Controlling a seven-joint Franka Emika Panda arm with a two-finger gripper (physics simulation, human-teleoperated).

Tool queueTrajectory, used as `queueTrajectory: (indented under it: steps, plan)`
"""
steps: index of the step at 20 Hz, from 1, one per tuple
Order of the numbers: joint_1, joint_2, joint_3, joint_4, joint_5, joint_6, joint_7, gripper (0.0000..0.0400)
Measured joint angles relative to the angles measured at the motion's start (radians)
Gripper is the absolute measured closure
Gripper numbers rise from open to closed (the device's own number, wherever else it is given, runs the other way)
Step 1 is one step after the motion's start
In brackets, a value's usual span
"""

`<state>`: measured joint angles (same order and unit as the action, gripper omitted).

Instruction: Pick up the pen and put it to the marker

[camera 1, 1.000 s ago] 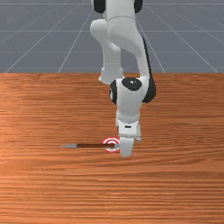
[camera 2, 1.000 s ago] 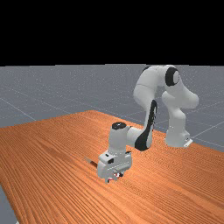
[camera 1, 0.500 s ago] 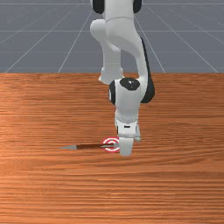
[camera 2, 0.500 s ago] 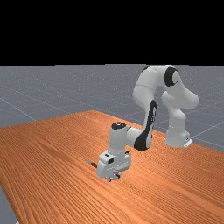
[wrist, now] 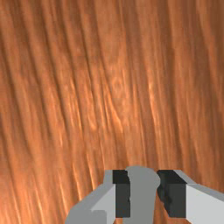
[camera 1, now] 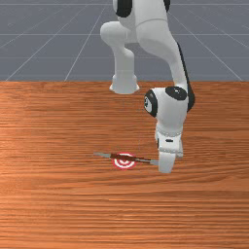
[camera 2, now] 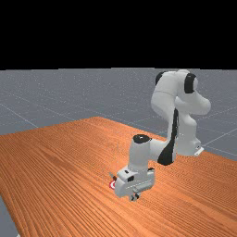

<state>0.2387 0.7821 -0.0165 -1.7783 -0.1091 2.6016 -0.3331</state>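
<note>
In the front view my gripper (camera 1: 166, 162) is to the right of the red-and-white ringed marker (camera 1: 124, 162). The pen (camera 1: 127, 157), brown with grey ends, stretches from the hand toward the front view's left, slightly slanted, and crosses the marker's upper part in the picture. The far view has the gripper (camera 2: 134, 196) low over the table, with a piece of the pen (camera 2: 111, 176) beside the marker (camera 2: 111, 185). Both black pads of the gripper (wrist: 143, 186) touch the pen's grey end (wrist: 141, 197) in the wrist view. How high the pen hangs I cannot tell.
The wooden table (camera 1: 58, 209) spreads around the marker and the hand. At its back edge in the front view stands the arm's base (camera 1: 124, 83).
Hand and pen have shifted together toward the front view's right. The pen has changed its slant, its far end now higher in that view, and more of the marker is uncovered.
</note>
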Motion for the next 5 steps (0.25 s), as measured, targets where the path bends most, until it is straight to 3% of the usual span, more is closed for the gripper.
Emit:
queueTrajectory:
  steps: [1,2,5]
  plan:
    - [0.000,0.005,0.012,0.003,-0.009,0.009,-0.031,0.0192]
    - [0.013,0.011,0.000,0.008,-0.025,0.004,-0.029,0.0120]
    - [0.026,0.004,-0.013,0.007,-0.037,-0.012,-0.015,0.0033]
